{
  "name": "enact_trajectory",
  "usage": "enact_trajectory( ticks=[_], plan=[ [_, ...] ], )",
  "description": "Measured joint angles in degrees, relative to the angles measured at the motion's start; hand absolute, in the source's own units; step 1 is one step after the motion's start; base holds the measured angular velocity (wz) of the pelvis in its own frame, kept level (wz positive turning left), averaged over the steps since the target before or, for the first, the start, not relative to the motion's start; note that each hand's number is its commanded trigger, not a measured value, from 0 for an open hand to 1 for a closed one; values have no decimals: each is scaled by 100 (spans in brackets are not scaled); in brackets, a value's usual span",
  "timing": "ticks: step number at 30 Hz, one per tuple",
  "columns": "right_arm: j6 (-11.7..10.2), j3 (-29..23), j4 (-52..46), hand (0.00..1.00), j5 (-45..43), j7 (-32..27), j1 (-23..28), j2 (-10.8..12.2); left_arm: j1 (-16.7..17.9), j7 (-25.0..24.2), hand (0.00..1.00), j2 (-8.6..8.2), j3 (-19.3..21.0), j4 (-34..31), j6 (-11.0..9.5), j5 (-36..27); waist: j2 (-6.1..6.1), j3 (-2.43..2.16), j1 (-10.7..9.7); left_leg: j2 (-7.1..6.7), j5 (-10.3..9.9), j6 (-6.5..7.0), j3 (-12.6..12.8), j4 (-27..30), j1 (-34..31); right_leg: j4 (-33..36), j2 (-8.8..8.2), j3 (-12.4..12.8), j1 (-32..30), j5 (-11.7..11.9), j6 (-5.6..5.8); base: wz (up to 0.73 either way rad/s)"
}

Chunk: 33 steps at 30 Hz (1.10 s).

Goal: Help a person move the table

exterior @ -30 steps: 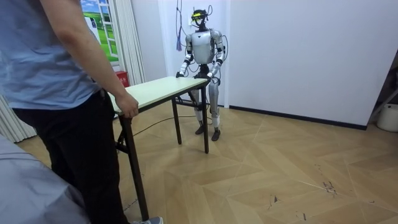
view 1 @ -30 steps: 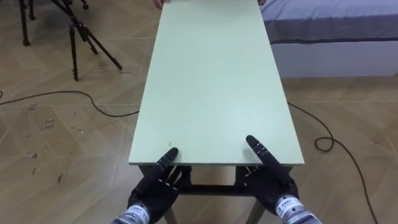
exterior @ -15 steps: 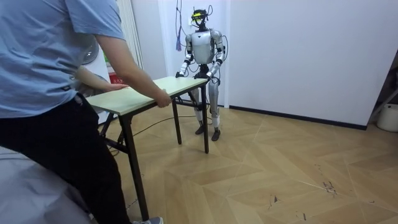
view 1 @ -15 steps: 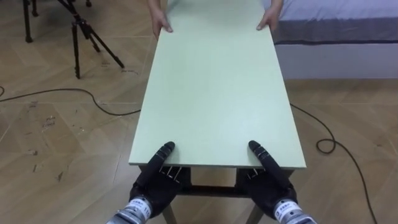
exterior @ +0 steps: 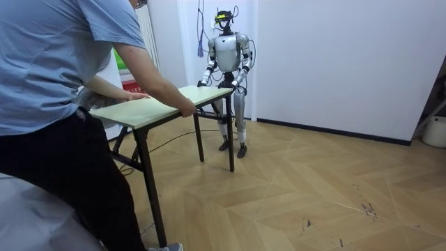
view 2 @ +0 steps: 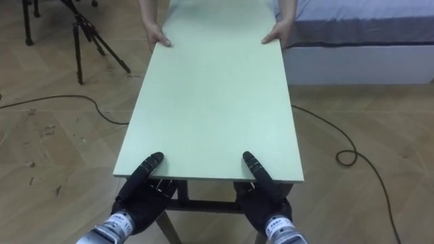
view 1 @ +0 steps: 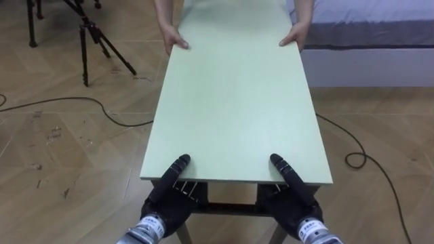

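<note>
Robot's left hand (view 1: pixel 165 200) and right hand (view 1: pixel 293 201) clamp near end of pale green rectangular table (view 1: pixel 234 102): thumbs on top, fingers underneath. Person's hands (view 1: pixel 293 36) grip long sides, partway along.

Home-like studio: bed (view 1: pixel 373 27), tripod (view 1: pixel 83 47), parquet floor (view 1: pixel 61 142)

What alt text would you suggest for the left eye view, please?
The robot's left hand and right hand grip the near edge of a pale green table, thumbs on top, while a person's hands hold the long sides partway along. A tripod stands at left, a bed at right.
</note>
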Motion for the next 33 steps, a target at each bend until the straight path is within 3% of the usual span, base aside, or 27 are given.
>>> enact_trajectory(
  ticks=[19,33],
  plan=[
    [79,143,-142,100,-71,99,-54,19,80,105,100,-37,255,-58,-93,304,47,-11,115,-19,48,0,-14,-45,37,16,-6,8,22,1,-2,0],
    [74,182,-573,100,-64,-11,44,-45,629,299,100,-116,395,-1184,-54,920,20,-25,252,-28,53,-3,-78,-68,5,0,-9,-79,6,1,-2,3]
  ],
)
